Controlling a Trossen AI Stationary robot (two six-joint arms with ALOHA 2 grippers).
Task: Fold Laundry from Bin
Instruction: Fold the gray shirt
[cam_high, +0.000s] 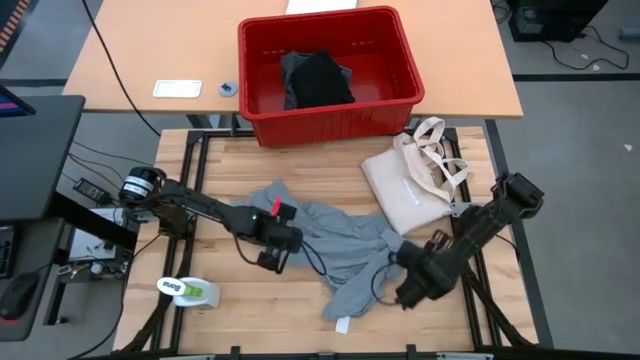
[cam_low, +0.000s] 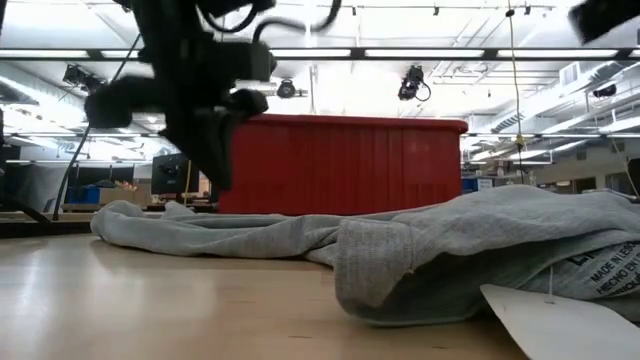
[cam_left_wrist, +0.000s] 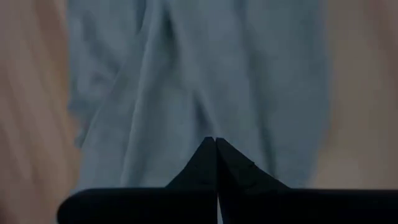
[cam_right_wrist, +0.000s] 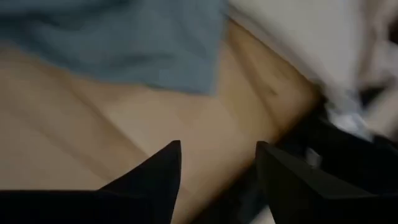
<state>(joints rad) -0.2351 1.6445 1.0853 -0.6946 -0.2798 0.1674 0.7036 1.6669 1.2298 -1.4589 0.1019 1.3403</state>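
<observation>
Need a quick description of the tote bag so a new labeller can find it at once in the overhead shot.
Start at the red bin at the far side of the wooden table. Just in front of the bin's right corner lies the cream tote bag, loop handles toward the table's right edge. It is pale and canvas-like, unlike the crumpled grey T-shirt beside it.

- Light grey T-shirt (cam_high: 330, 245): crumpled, spread flat mid-table, white tag at near edge.
- Black garment (cam_high: 318, 80): bunched inside red bin (cam_high: 262, 75), far side.
</observation>
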